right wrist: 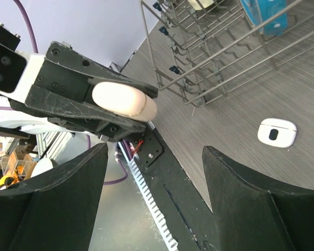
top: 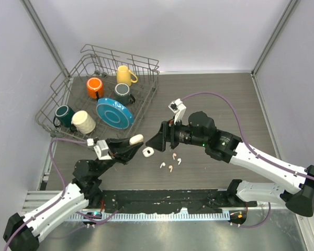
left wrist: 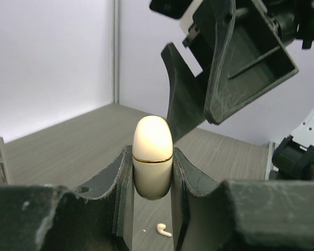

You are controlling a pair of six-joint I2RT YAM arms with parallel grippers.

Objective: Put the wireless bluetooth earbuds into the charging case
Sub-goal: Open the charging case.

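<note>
My left gripper [top: 129, 145] is shut on a cream oval charging case [top: 136, 139] with a gold seam, its lid closed, held above the table. In the left wrist view the case [left wrist: 153, 157] stands upright between the fingers [left wrist: 112, 183]. My right gripper [top: 156, 142] hovers just right of it, open and holding nothing; its fingers [right wrist: 57, 198] frame the held case [right wrist: 124, 100]. Several white earbuds [top: 170, 168] lie loose on the table under the right arm, and one earbud [left wrist: 164, 229] shows below the held case. A white square case [top: 147, 152] lies on the table beside them.
A wire dish rack [top: 60, 86] at the back left holds several mugs and a blue plate [top: 114, 113]. The white square case [right wrist: 276, 131] lies near the rack's front edge [right wrist: 209, 78]. A black strip and a metal ledge [top: 162, 209] run along the table's near edge.
</note>
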